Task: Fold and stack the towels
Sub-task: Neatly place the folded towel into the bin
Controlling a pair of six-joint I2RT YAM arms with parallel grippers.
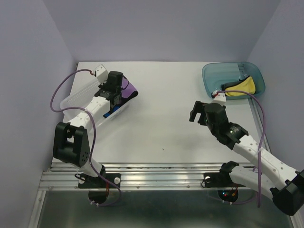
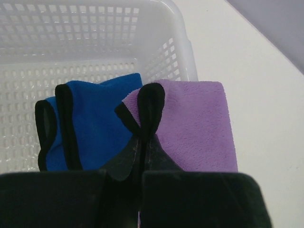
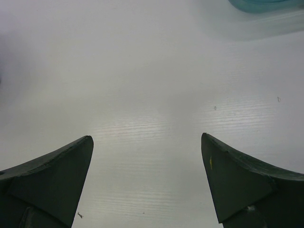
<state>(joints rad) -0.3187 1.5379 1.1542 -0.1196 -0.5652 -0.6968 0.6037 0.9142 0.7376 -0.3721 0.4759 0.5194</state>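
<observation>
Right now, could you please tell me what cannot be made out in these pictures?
Top view: left gripper covers much of the purple towel and blue towel.
Top view: yellow towel folds too small.
Left wrist: fingers hide the purple towel's near edge.
Right wrist: teal tub cut off by top edge.

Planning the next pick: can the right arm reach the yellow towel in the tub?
Probably yes: the right end effector is open and empty, the yellow towel lies uncovered in the open-topped tub, and nothing stands between them.

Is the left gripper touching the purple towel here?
Touching. The left wrist view shows the left gripper shut on the black-edged fold of the purple towel, its fingertips pinching it with no gap.
</observation>
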